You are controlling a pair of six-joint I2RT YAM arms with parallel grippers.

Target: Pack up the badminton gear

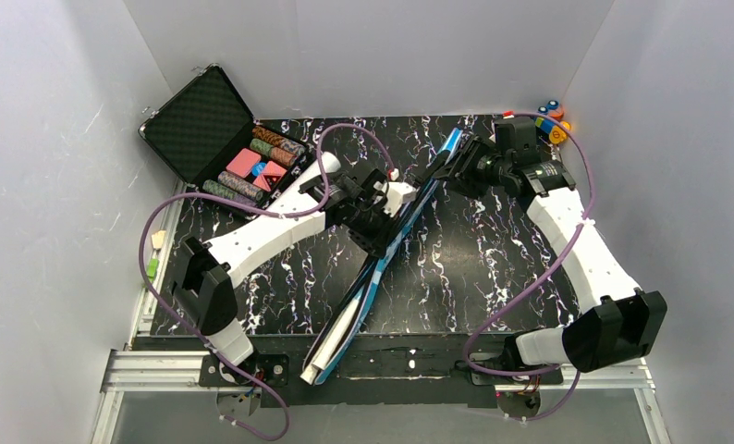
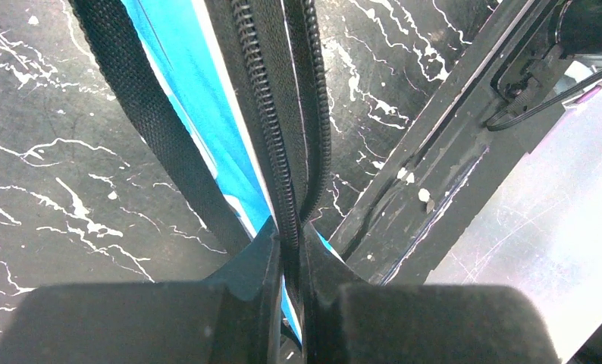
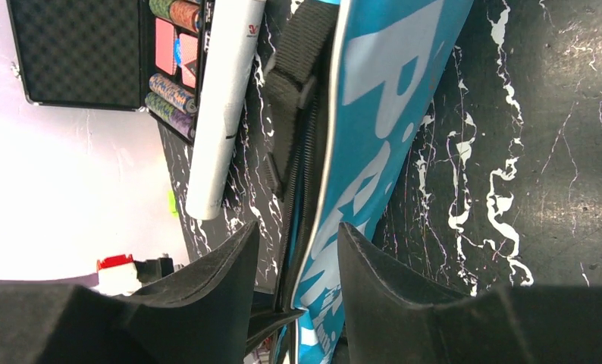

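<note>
My left fingers [image 2: 245, 288] are pinched shut on the zipper edge [image 2: 271, 114] of the blue bag [image 1: 374, 277] — it lies across the surface [image 1: 474, 268] from six towards one o'clock — pinning it taut, I reckon, while my right fingers [image 3: 222, 280] stand parted astride its far end, ready to work the zip.

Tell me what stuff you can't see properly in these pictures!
- Rackets and shuttlecocks: in no view; maybe inside the blue bag, whose cloth would hide them.
- Bag's middle: top view, covered by the left arm.
- Bag's lettering: right wrist view, cut off by the right jaws and the picture edge.
- Pull of the zipper: left wrist view, hidden if between the shut left jaws.
- Toy: top view, too small to make out.
</note>
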